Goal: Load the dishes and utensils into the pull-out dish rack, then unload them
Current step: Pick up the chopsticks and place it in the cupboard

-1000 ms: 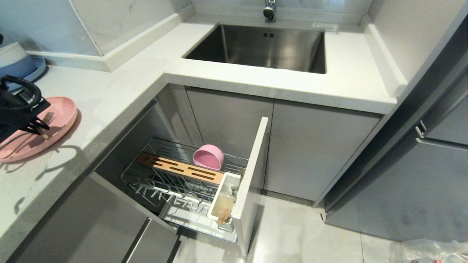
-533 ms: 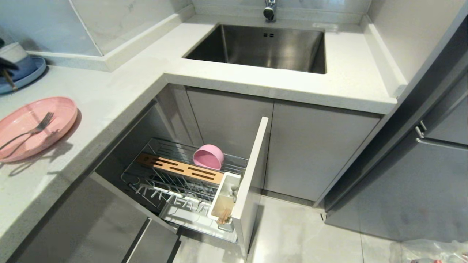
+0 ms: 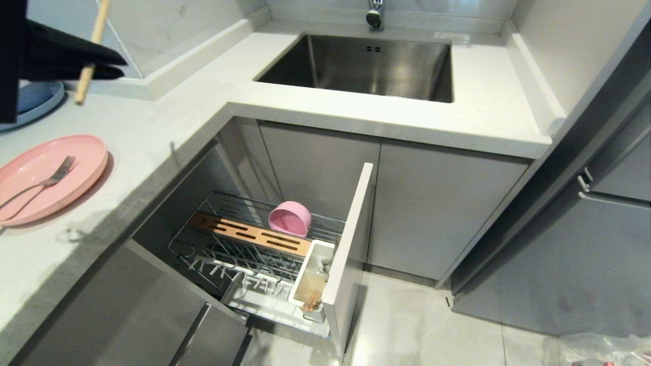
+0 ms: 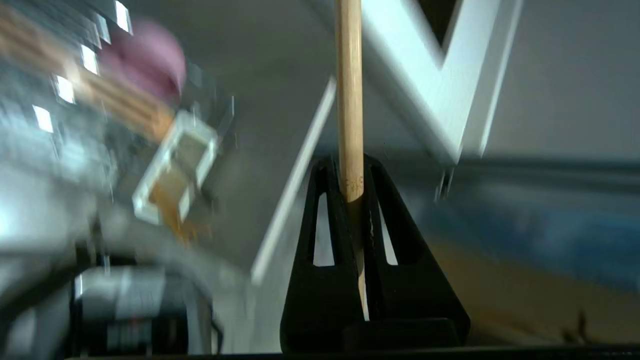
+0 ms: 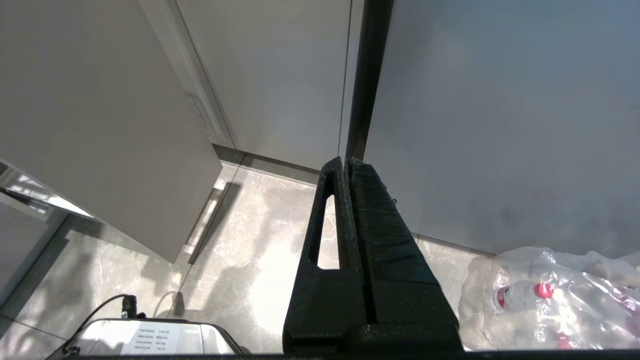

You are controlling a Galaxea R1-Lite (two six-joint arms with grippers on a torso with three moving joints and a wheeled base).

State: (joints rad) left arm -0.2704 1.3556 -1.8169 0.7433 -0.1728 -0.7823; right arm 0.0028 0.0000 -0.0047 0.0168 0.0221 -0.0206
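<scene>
**Left arm carrying a chopstick while the rack waits open**

The left gripper (image 3: 109,68) is hanging high over the counter (image 3: 168,117) at about ten o'clock from where I'm standing, its two black fingers (image 4: 332,235) clenched on a single wooden chopstick (image 3: 91,51). It is pinching the stick near one end and leaving the long remainder free, which I take to be so that the free tip can be lowered into something narrow. The stick is pointing steeply up and down, tilted only a little.

Down at six o'clock the pull-out dish rack (image 3: 244,254) is standing drawn out of the cabinet, its wire basket exposed for reaching from above. The pink bowl (image 3: 290,217) is lying tipped on its side behind the slotted wooden strip (image 3: 252,234), probably so it drains. The white utensil cup (image 3: 311,277) at the rack's near corner is already holding something wooden, likely the other chopstick, though I can't make it out well.

At nine o'clock the pink plate (image 3: 76,178) is lying on the counter with the fork (image 3: 43,183) resting across it, both seemingly waiting their turn. Behind it, the blue plate (image 3: 38,99) is staying out of this.

The right gripper (image 5: 350,165) is parked well above the floor, fingers pressed together on nothing.
</scene>
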